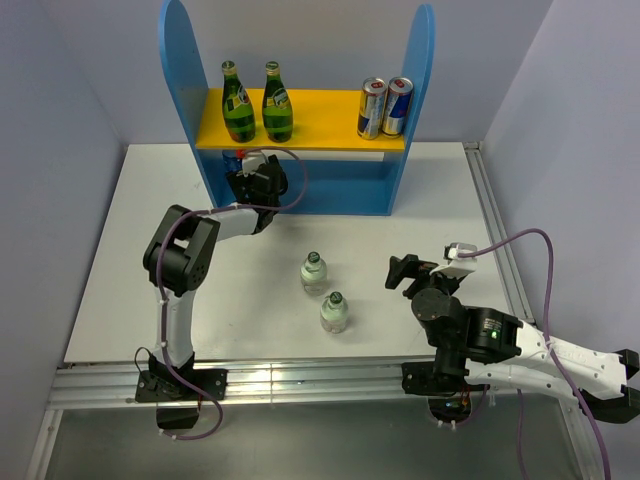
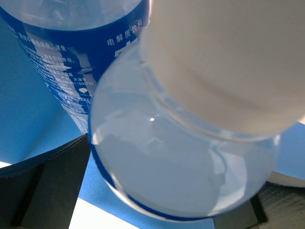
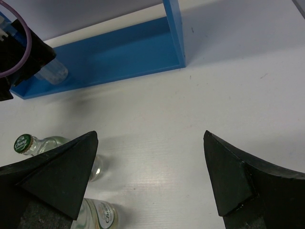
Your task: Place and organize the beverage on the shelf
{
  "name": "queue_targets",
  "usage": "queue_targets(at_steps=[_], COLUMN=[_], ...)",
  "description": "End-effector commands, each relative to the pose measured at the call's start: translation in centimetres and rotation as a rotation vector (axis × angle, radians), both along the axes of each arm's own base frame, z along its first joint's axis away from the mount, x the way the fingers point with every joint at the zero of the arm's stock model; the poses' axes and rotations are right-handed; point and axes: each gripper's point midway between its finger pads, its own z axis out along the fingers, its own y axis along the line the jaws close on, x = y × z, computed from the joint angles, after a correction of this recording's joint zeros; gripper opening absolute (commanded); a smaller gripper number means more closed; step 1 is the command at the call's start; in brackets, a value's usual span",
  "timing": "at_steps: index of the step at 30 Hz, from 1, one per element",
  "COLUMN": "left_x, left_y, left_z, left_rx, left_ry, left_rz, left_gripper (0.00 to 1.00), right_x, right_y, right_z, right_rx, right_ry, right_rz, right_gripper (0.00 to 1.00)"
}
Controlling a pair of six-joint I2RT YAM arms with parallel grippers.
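The shelf [image 1: 300,133] stands at the back of the table. Its yellow upper board holds two green bottles [image 1: 256,103] and two cans [image 1: 385,107]. My left gripper [image 1: 252,175] reaches into the lower tier at its left end and is open around a clear bottle [image 2: 181,157] with a white cap, just above the blue base. A blue-labelled bottle [image 2: 71,52] stands close behind it. The right wrist view shows the same bottle [image 3: 50,72] at the left gripper. My right gripper [image 1: 403,272] [image 3: 150,157] is open and empty over the table, right of two clear green-capped bottles [image 1: 314,272] [image 1: 334,312].
The two clear bottles stand upright mid-table, in the right wrist view at the lower left [image 3: 28,144] [image 3: 97,215]. The shelf's right side panel [image 3: 174,31] meets the table ahead of my right gripper. A metal rail [image 1: 300,380] runs along the near edge.
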Motion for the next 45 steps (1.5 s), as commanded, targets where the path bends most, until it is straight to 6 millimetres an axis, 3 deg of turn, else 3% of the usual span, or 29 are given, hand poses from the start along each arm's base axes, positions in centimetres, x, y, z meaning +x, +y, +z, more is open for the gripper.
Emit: queue_targets(at_steps=[1, 11, 22, 31, 34, 35, 37, 38, 40, 42, 43, 44, 45], left_x=[0.8, -1.9, -4.0, -7.1, -9.2, -10.0, -12.0, -12.9, -15.2, -17.6, -19.0, -20.1, -22.0], left_y=[-0.5, -1.3, -3.5, -3.5, -3.1, -3.0, -3.4, -3.5, -3.7, -4.7, -4.1, -4.2, -4.9], left_z=[5.9, 5.1, 3.9, 5.3, 6.0, 7.2, 6.8, 8.1, 7.2, 7.9, 6.7, 7.4, 6.5], left_rx=[-0.044, -0.009, -0.008, 0.009, 0.034, 0.032, 0.047, 0.017, 0.022, -0.023, 0.004, -0.024, -0.011], left_ry=[-0.121, -0.069, -0.012, -0.009, -0.001, -0.022, 0.005, -0.015, 0.043, 0.053, 0.101, 0.088, 0.117], left_rz=[-0.049, -0.127, -0.274, -0.313, -0.287, -0.28, -0.304, -0.308, -0.33, -0.35, -0.344, -0.337, -0.366], left_gripper=[0.99, 0.99, 0.99, 0.99, 0.99, 0.99, 0.99, 0.99, 0.99, 0.99, 0.99, 0.99, 0.99], right_x=[0.1, 0.1, 0.2, 0.3, 0.3, 0.3, 0.3, 0.3, 0.2, 0.2, 0.2, 0.2, 0.2], right_y=[0.0, -0.1, 0.1, 0.2, 0.2, 0.2, 0.2, 0.1, 0.1, 0.1, 0.0, 0.0, 0.0], right_z=[0.3, 0.2, 0.0, -0.1, -0.1, -0.1, -0.1, -0.1, -0.1, -0.1, -0.1, -0.1, 0.0], right_rx=[0.033, 0.031, 0.016, 0.001, 0.002, 0.0, -0.003, -0.003, 0.0, -0.002, 0.003, 0.003, 0.004], right_ry=[-0.018, -0.016, -0.009, -0.005, -0.004, -0.004, -0.004, -0.004, -0.004, -0.003, -0.003, -0.005, -0.006], right_rz=[-0.017, -0.021, -0.022, -0.028, -0.029, -0.029, -0.028, -0.031, -0.032, -0.034, -0.035, -0.036, -0.034], right_gripper=[0.98, 0.98, 0.98, 0.98, 0.98, 0.98, 0.98, 0.98, 0.98, 0.98, 0.98, 0.98, 0.98])
